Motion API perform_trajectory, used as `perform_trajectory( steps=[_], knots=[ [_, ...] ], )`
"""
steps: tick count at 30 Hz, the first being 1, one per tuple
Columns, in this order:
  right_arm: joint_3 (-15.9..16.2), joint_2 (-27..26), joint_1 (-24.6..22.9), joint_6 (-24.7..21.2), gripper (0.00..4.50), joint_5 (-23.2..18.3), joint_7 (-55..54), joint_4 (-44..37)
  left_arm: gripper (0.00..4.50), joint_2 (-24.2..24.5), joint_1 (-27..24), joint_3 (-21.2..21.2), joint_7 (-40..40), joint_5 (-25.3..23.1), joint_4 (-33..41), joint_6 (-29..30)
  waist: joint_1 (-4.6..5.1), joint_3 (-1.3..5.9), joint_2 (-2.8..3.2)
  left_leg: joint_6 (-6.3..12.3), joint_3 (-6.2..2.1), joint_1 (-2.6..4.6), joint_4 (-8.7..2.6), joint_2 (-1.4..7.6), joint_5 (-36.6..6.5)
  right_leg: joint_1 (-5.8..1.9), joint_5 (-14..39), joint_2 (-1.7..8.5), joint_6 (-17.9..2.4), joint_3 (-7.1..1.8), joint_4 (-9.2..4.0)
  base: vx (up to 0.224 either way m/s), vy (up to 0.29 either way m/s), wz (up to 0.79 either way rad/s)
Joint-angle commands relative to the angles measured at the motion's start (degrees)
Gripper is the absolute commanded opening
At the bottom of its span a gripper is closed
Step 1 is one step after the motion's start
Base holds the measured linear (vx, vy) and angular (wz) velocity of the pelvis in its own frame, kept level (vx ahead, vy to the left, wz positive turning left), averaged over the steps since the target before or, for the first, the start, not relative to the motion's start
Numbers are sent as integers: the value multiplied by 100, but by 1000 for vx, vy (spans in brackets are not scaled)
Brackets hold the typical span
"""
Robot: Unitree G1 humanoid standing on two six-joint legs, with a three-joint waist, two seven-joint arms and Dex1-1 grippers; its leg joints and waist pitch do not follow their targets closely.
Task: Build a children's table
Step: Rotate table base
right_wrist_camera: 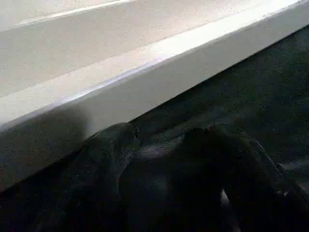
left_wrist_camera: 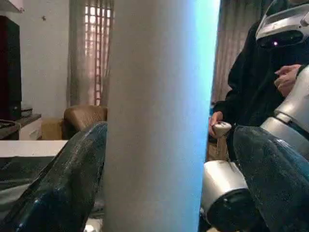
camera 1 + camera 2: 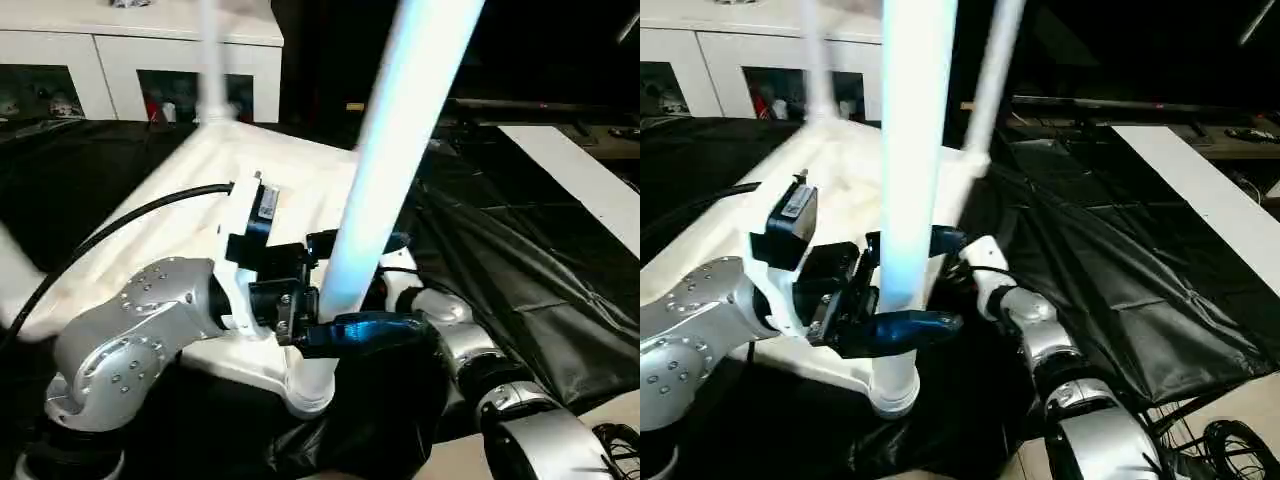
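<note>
At the tabletop's (image 3: 200, 215) near corner, the wide left hand (image 3: 335, 325) straddled a leg (image 3: 375, 190), seemingly steadying it in its socket (image 3: 310, 385).

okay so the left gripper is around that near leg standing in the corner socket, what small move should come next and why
Probably close the left gripper on the near leg to steady it. Its fingers flank the tube with gaps on both sides, so nothing grips it yet, though the leg already stands in the corner socket of the tabletop.
</note>
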State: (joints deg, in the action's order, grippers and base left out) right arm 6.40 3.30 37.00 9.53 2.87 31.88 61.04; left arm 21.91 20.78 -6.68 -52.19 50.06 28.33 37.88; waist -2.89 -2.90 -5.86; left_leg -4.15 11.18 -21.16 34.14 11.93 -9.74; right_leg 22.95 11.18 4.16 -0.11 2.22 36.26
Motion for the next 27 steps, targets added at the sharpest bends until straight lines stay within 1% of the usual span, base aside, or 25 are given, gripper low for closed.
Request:
perform_trajectory(
  steps=[1,2,3,4,5,7,8,9,10,11,13,14,15,16,17,18,19,20,21,22,23,24,25,26,27],
  knots=[
    [214,-176,-43,151,305,53,323,-141,446,-87,149,-216,43,-174,-129,-68,-68,316,122,-396,-76,76,-438,128,-1683,-196,1292,283,-889,-200,-409,0,0,0],
    [213,-177,-44,157,305,54,326,-143,446,-94,158,-222,55,-202,-147,-85,-66,315,127,-397,-76,75,-437,128,-1696,-196,1292,283,-893,-201,-406,0,0,0],
    [210,-177,-52,164,305,56,344,-155,446,-107,173,-235,78,-259,-183,-123,-76,310,135,-396,-71,93,-439,130,-1745,-176,1337,283,-894,-203,-418,0,0,0],
    [208,-173,-56,173,305,58,353,-164,446,-115,200,-262,122,-372,-257,-175,-84,311,150,-413,-77,93,-445,132,-1765,-180,1343,284,-894,-202,-413,0,0,0],
    [212,-166,-63,180,305,56,360,-179,446,-128,221,-286,170,-488,-326,-230,-92,310,139,-404,-76,96,-446,135,-1797,-180,1350,283,-880,-205,-426,0,0,0],
    [218,-139,-55,197,305,87,264,-178,446,-168,279,-309,322,-701,-498,-302,-110,309,142,-407,-78,97,-450,131,-1775,-182,1339,284,-865,-204,-425,0,0,0],
    [211,-109,-23,167,305,137,134,-125,446,-179,329,-335,416,-924,-636,-422,-121,310,145,-420,-86,91,-456,133,-1759,-192,1358,296,-854,-202,-423,0,0,0],
    [206,-80,4,161,305,185,17,-76,446,-194,374,-348,510,-1104,-753,-521,-123,309,144,-427,-87,93,-461,139,-1761,-189,1368,294,-839,-201,-432,0,0,0],
    [204,-72,11,159,305,200,-15,-62,446,-198,387,-351,535,-1157,-786,-551,-120,301,137,-431,-82,101,-457,133,-1796,-176,1419,290,-823,-203,-439,0,0,0],
    [160,-30,58,110,305,229,-211,13,446,-183,453,-371,649,-1400,-953,-682,-131,305,125,-443,-89,90,-457,128,-1809,-187,1514,301,-783,-203,-444,0,0,0],
    [59,67,143,49,305,253,-573,133,446,-143,598,-419,943,-1889,-1318,-902,-137,299,126,-450,-93,107,-456,124,-1878,-163,1694,302,-713,-202,-465,0,0,0],
    [-59,164,205,49,305,211,-799,201,446,-92,729,-473,1191,-2341,-1693,-1126,-133,297,120,-458,-94,110,-456,123,-1922,-162,1788,303,-691,-199,-467,0,0,0],
    [-142,222,233,49,305,161,-883,220,446,-84,796,-480,1329,-2548,-1895,-1268,-141,290,129,-469,-96,130,-448,119,-2040,-134,2014,308,-601,-202,-498,0,0,0],
    [-145,224,234,49,305,159,-885,220,446,-84,798,-480,1333,-2555,-1902,-1273,-149,286,122,-477,-105,122,-449,112,-2132,-137,2222,313,-511,-197,-520,0,0,0],
    [-262,318,269,63,305,87,-977,233,446,-82,906,-483,1529,-2828,-2195,-1476,-148,294,117,-481,-121,91,-454,107,-2097,-156,2308,322,-456,-189,-519,0,0,0],
    [-262,318,269,63,305,87,-977,233,446,-82,906,-483,1529,-2828,-2195,-1476,-157,297,122,-479,-119,98,-451,108,-2099,-143,2334,323,-437,-187,-530,0,0,0],
    [-350,422,288,110,305,39,-1029,232,446,-99,1019,-487,1743,-3097,-2477,-1670,-154,311,115,-479,-121,99,-442,110,-2062,-139,2247,324,-460,-183,-511,0,0,0],
    [-423,509,293,141,305,-8,-1034,218,446,-103,1102,-491,1878,-3266,-2672,-1789,-149,307,160,-471,-128,92,-450,105,-2066,-138,2215,313,-468,-180,-515,0,0,0],
    [-468,560,294,158,305,-36,-1032,208,446,-105,1149,-493,1954,-3361,-2782,-1854,-162,329,137,-443,-111,112,-431,106,-2041,-125,2091,308,-496,-181,-520,0,0,0],
    [-507,603,291,162,305,-63,-1024,196,446,-108,1175,-493,1992,-3417,-2853,-1899,-162,334,135,-410,-113,82,-432,101,-1924,-151,1868,301,-553,-180,-492,0,0,0],
    [-552,649,282,181,305,-97,-1014,180,446,-111,1182,-496,1955,-3447,-2908,-1946,-170,350,145,-383,-107,75,-427,103,-1753,-166,1583,306,-642,-176,-463,0,0,0],
    [-584,692,274,191,305,-132,-1009,175,446,-128,1175,-489,1893,-3433,-2953,-1987,-173,359,140,-373,-105,63,-419,106,-1655,-177,1410,308,-699,-174,-439,0,0,0],
    [-599,716,271,196,305,-153,-1009,175,446,-141,1171,-483,1855,-3422,-2982,-2012,-183,369,158,-348,-90,72,-405,107,-1499,-176,1070,296,-823,-172,-408,0,0,0],
    [-627,752,246,232,305,-193,-945,149,446,-135,1125,-499,1745,-3354,-2970,-1959,-199,377,151,-304,-76,69,-395,103,-1353,-190,784,294,-932,-171,-378,0,0,0],
    [-652,774,229,260,305,-214,-900,131,446,-138,1096,-511,1666,-3325,-2982,-1945,-209,385,153,-287,-74,68,-391,106,-1272,-198,634,294,-980,-168,-358,0,0,0]
  ],
)
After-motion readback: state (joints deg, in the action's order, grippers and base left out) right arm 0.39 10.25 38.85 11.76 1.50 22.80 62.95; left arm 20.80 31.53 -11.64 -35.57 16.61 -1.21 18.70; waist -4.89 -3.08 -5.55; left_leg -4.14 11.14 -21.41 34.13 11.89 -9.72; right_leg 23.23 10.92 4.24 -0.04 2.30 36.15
